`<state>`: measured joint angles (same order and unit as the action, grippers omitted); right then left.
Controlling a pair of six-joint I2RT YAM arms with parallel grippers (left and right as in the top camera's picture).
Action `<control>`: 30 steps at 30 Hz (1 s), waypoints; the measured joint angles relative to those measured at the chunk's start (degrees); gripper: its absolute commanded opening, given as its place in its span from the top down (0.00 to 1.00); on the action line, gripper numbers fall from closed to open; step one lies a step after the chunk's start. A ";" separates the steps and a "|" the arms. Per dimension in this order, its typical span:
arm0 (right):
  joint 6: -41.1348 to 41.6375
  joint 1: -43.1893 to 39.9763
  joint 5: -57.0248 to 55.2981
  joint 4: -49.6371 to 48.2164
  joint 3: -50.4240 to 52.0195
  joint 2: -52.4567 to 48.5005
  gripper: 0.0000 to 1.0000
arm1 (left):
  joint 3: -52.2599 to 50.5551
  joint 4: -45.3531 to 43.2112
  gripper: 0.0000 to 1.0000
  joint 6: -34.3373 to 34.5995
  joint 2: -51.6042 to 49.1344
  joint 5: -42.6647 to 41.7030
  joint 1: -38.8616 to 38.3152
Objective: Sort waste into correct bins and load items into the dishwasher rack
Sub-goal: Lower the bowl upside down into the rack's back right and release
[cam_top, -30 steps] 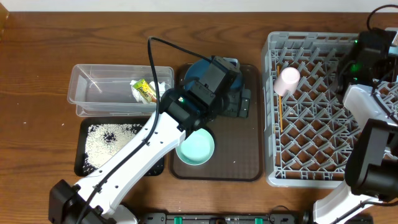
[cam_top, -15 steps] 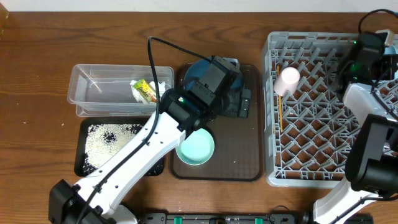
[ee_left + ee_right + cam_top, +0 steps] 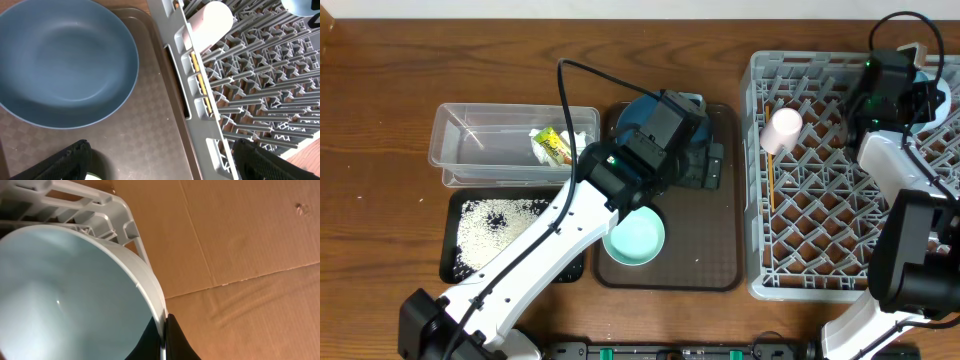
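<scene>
1. As I look down from the overhead camera, the left gripper (image 3: 706, 165) hangs over the brown tray (image 3: 705, 250), at the right edge of the large blue plate (image 3: 60, 60). Its jaws stand wide apart and nothing is between them.
2. The blue plate lies flat on the far part of this tray. The pale mint bowl (image 3: 635, 240) sits on the near left part, partly under the left arm.
3. The right gripper (image 3: 162, 330) is pressed together on the rim of the small light-blue bowl (image 3: 65, 295) – the thin wall of the bowl is pinched between the two fingers. The bowl is at the far right corner of the dishwasher rack (image 3: 754, 230); I cannot tell if it touches the pegs.
4. The pink-white cup (image 3: 783, 130) stands upside down, tilted, in the far left part of the rack. The wooden chopsticks (image 3: 771, 190) lie just beside the left wall, inside.
5. The yellow-green wrapper (image 3: 552, 146) and the white tissue (image 3: 580, 138) are in the clear tub (image 3: 470, 150).
6. The rice grains (image 3: 495, 225) are spread in the black tray (image 3: 448, 262), in front of the tub.
</scene>
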<state>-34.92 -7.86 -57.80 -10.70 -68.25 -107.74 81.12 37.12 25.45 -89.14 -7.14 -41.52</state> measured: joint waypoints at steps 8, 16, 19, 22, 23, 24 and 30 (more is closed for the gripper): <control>0.46 1.86 -0.13 0.57 0.00 0.02 0.96 | 0.00 -0.02 0.07 0.02 0.00 0.00 0.00; 1.31 7.13 7.74 1.86 0.31 -1.36 0.71 | 0.00 0.00 0.07 0.00 0.00 0.00 0.00; 1.44 8.92 10.45 1.97 0.52 -1.73 0.70 | 0.00 -0.02 0.07 0.00 0.00 0.00 0.00; 1.46 10.58 11.89 1.81 0.52 -1.75 0.72 | 0.00 0.00 0.07 0.00 0.00 0.00 0.00; 1.49 11.23 12.26 1.81 0.52 -1.75 0.73 | 0.00 -0.02 0.07 0.02 0.00 0.00 0.00; 1.49 11.67 12.50 1.79 0.52 -1.75 0.74 | 0.00 -0.02 0.07 0.00 0.00 0.00 0.00; 4.20 13.11 13.33 2.32 0.52 -1.75 0.79 | 0.00 -0.02 0.07 0.00 0.00 0.00 0.00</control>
<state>-30.72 5.26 -44.47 -8.38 -67.72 -109.49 81.12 37.10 25.45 -89.14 -7.14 -41.52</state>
